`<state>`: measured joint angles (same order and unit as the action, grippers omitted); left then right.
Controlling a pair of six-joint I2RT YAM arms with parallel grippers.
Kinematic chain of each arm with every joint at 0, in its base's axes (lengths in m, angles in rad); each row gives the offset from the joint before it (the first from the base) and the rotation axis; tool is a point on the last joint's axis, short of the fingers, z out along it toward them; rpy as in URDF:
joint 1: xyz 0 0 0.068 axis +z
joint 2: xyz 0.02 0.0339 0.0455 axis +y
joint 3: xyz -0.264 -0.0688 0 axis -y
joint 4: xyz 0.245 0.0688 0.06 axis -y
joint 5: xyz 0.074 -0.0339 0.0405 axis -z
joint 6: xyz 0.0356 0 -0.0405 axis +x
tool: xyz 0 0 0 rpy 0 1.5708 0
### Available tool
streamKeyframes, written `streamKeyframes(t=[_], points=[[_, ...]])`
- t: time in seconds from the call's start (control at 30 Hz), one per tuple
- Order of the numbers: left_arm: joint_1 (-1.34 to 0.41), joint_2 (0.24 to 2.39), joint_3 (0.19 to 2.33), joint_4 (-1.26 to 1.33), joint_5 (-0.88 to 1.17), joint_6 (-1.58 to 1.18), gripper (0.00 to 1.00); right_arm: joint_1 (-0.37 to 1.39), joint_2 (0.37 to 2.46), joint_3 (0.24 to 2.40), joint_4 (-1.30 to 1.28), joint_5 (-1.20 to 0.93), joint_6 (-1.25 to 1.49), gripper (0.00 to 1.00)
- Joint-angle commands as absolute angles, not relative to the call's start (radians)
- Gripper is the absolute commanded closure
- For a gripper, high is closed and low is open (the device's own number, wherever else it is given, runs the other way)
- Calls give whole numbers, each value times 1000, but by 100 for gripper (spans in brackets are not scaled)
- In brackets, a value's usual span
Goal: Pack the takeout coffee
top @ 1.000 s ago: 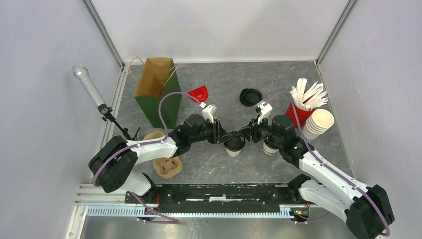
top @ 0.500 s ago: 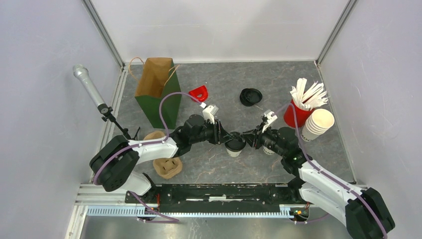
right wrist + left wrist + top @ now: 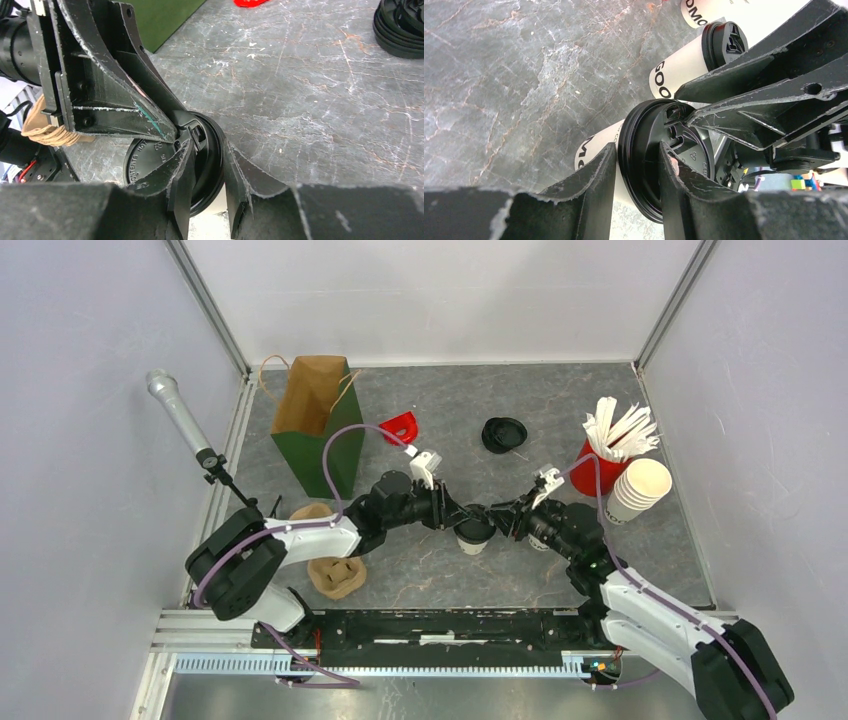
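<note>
Grey worktop, near edge: brown pulp carrier. Mid: L pincer & R pincer both clenched on lid rim of upright takeout coffee, opp. sides. Just beside: second lidded cup. Far: black lid stack, green bag.

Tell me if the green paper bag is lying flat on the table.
No, the green paper bag stands upright, its brown mouth open to the top.

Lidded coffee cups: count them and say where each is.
2. The first cup is mid-table, its lid rim straddled by the left gripper and right gripper; the second cup stands just beyond, beside the right arm. More may be hidden.
</note>
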<state>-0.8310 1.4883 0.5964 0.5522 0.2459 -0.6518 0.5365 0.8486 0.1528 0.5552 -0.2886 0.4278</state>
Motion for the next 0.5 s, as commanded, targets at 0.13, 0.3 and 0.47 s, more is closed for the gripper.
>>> streamKeyframes(t=[0.13, 0.3, 0.47], points=[[-850, 1603, 670, 326, 333, -432, 58, 520, 817, 397, 61, -196, 279, 60], [-850, 1642, 708, 328, 391, -371, 59, 514, 842, 500, -54, -194, 212, 48], [-850, 1659, 726, 334, 422, -326, 59, 506, 856, 512, -70, -223, 194, 35]])
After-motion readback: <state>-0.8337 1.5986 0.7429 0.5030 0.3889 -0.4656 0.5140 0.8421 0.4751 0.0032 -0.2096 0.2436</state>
